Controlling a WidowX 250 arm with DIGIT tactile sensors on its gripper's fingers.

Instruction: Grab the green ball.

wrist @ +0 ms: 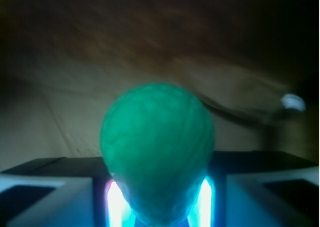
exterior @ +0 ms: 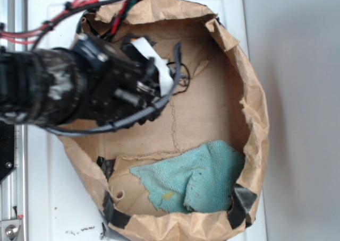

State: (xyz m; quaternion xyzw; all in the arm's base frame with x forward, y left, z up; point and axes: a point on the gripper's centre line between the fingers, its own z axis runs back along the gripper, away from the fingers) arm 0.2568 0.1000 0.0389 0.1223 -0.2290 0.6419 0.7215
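Wrist view — the green ball (wrist: pixel 157 152) sits squeezed tight between the gripper (wrist: pixel 157 207) fingers, inside the brown paper bag (exterior: pixel 255 108).

No readable text, label, brand or number in either of my views; dark specks on white surface (exterior: pixel 79 231) near lower edge too small to make out; wrist view blurred.

ball (wrist: pixel 157 152) between the jaws, cloth (exterior: pixel 196 180) in paper tub (exterior: pixel 255 113)
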